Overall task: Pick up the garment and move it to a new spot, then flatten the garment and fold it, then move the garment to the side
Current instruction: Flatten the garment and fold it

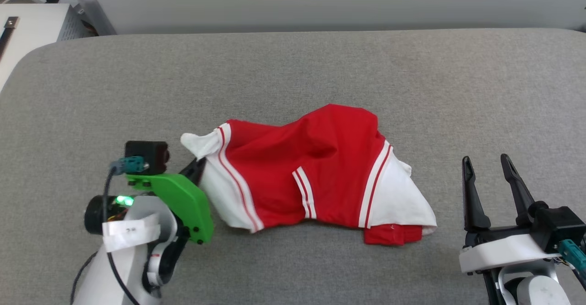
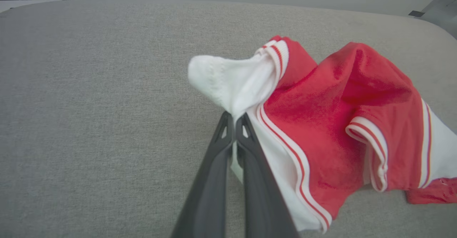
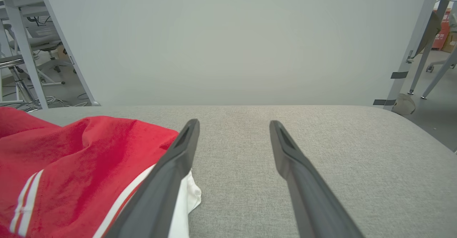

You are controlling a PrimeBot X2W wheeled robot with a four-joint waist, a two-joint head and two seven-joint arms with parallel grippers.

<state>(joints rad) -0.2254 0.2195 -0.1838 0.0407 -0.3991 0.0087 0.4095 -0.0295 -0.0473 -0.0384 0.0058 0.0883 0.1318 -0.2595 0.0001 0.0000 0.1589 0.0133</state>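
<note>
The garment (image 1: 316, 172), a red jersey with white sleeves and red-white striped trim, lies crumpled in the middle of the grey padded table (image 1: 293, 76). My left gripper (image 2: 234, 118) is shut on the white fabric of the garment's (image 2: 321, 123) left sleeve, and the cloth bulges out past the fingertips. In the head view the left gripper (image 1: 196, 168) sits at the garment's left edge, mostly hidden behind its green wrist mount. My right gripper (image 1: 486, 160) stands open to the right of the garment (image 3: 71, 166), apart from it, with nothing between its fingers (image 3: 180, 152). The lettering is hidden.
The grey table (image 3: 321, 141) runs wide on all sides of the garment. A pale wall stands behind its far edge. White furniture (image 1: 27, 25) sits past the table's far left corner, and metal frame legs (image 3: 414, 45) stand beyond its right end.
</note>
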